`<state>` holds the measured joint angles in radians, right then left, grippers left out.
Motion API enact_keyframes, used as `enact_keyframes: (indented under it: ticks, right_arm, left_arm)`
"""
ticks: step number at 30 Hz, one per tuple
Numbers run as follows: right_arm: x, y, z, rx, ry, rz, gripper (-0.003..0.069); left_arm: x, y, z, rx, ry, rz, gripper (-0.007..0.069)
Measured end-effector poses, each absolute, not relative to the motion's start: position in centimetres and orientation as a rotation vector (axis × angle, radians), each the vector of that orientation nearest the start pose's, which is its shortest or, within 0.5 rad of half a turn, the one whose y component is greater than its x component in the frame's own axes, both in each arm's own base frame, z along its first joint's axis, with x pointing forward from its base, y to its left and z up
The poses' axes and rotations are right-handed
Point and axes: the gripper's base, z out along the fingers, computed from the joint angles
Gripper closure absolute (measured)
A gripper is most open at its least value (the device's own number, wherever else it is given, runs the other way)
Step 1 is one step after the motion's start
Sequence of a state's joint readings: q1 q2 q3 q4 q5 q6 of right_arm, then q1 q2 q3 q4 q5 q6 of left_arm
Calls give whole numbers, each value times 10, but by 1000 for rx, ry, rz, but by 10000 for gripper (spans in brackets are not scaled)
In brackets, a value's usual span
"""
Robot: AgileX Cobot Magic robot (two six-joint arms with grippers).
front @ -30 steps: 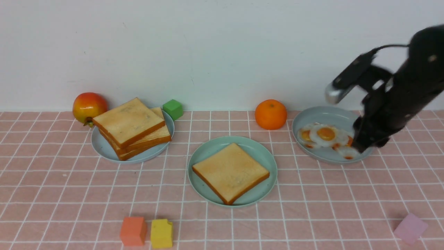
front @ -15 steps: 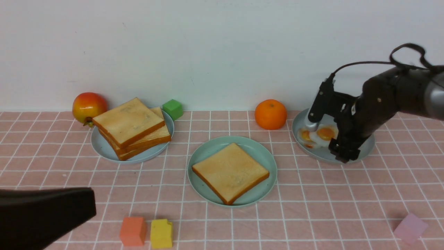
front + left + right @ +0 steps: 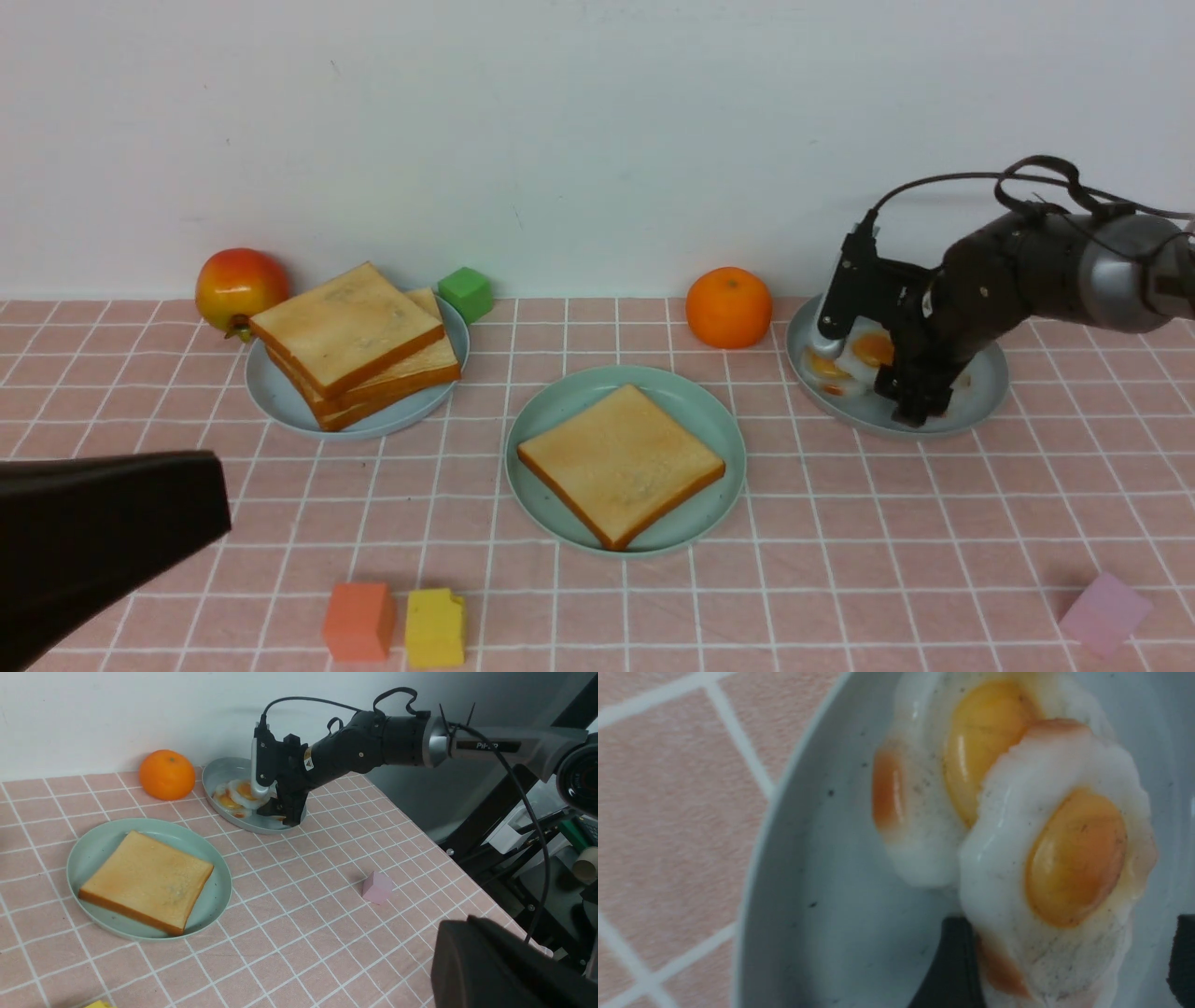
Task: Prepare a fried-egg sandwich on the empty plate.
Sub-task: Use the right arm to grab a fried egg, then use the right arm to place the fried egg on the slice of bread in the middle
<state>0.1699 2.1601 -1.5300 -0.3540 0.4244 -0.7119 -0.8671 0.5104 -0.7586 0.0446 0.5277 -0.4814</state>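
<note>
One toast slice (image 3: 621, 464) lies on the mint-green empty plate (image 3: 560, 411) at the centre; the left wrist view shows the same plate (image 3: 93, 844). Overlapping fried eggs (image 3: 854, 359) lie on a grey-blue plate (image 3: 980, 397) at the right. My right gripper (image 3: 920, 401) is down in that plate, open. In the right wrist view its dark fingers (image 3: 952, 961) stand either side of the nearest egg (image 3: 1064, 868) without pinching it. My left gripper (image 3: 210, 504) is a dark shape low at the near left, its jaws hidden, nothing seen in it.
A stack of plain toast (image 3: 350, 341) sits on a grey-blue plate at the back left, between an apple (image 3: 242, 287) and a green cube (image 3: 466, 293). An orange (image 3: 729, 307) stands beside the egg plate. Orange (image 3: 358, 621), yellow (image 3: 435, 627) and pink (image 3: 1104, 611) blocks lie near the front.
My right gripper has come down over the eggs in their plate and spread its jaws. My left arm has entered the front view at the lower left and risen slightly.
</note>
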Motion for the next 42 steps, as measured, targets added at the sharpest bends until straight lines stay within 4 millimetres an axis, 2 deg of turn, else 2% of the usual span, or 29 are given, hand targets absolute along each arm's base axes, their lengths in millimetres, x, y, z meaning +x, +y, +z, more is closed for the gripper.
enact_keyframes:
  ticks: [4,6,10,11,14,15,21,25,30,33,35,37,38,39,42]
  right_arm:
    - [464,66,150,-1435,2145,-535,111]
    - [464,67,149,-1435,2150,-531,158]
    - [463,67,147,-1423,2183,-508,313]
    - [462,67,147,-1424,2187,-506,384]
    - [461,69,150,-1434,2189,-508,526]
    - [461,69,151,-1434,2187,-508,553]
    - [454,67,163,-1432,2233,-509,549]
    - [445,64,183,-1409,2266,-505,555]
    - [429,64,242,-1283,2217,-506,555]
    - [418,69,266,-1243,2207,-490,555]
    - [400,85,288,-1209,2212,-417,555]
    - [387,101,301,-1208,2204,-362,555]
    - [372,120,312,-1223,2193,-295,555]
    - [366,128,316,-1226,2190,-263,555]
    - [338,171,318,-1298,2181,-150,555]
  left_arm:
    - [61,-68,381,374,1820,-917,638]
    - [61,-68,381,375,1820,-916,638]
    - [61,-68,381,375,1820,-916,638]
    - [61,-68,381,375,1820,-916,638]
    - [61,-68,381,375,1820,-916,638]
    - [61,-68,381,375,1820,-916,638]
    - [61,-68,380,377,1818,-908,638]
    - [61,-67,379,385,1825,-887,638]
    - [63,-65,376,408,1852,-813,638]
    - [63,-64,374,417,1863,-781,638]
    - [64,-62,372,429,1882,-736,638]
    - [65,-60,370,436,1892,-705,638]
    - [66,-59,369,444,1902,-668,638]
    - [66,-58,368,446,1908,-653,638]
    - [67,-56,367,455,1915,-610,638]
